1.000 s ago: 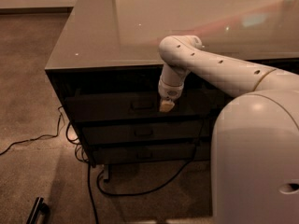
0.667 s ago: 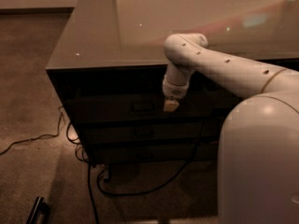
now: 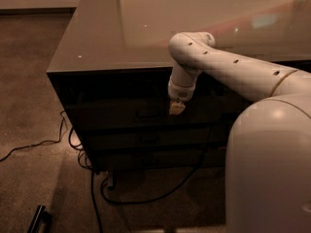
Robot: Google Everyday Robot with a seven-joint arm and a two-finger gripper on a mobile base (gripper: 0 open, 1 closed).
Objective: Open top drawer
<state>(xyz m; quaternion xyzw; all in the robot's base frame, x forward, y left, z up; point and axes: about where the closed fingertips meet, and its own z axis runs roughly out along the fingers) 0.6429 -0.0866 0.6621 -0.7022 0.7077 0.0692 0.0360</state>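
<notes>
Top drawer (image 3: 112,114) shut; reaching stage, claw (image 3: 177,107) just right of its handle (image 3: 147,114), grip state impossible to tell; next: seize handle, pull out.

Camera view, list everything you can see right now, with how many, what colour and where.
counter top: one, glossy grey-brown, fills the upper middle of the view
top drawer: one, dark grey, just under the counter's front edge
lower drawers: two, dark, stacked beneath the top drawer
cables: several, black, on the floor below and left of the cabinet
dark object: one, black, on the floor at bottom left; cannot tell what it is
floor: one, brown, left and bottom
robot body: one, white, lower right foreground
arm: one, white, reaching from the right over the counter's front edge
gripper: one, pale tip, pointing down in front of the top drawer
</notes>
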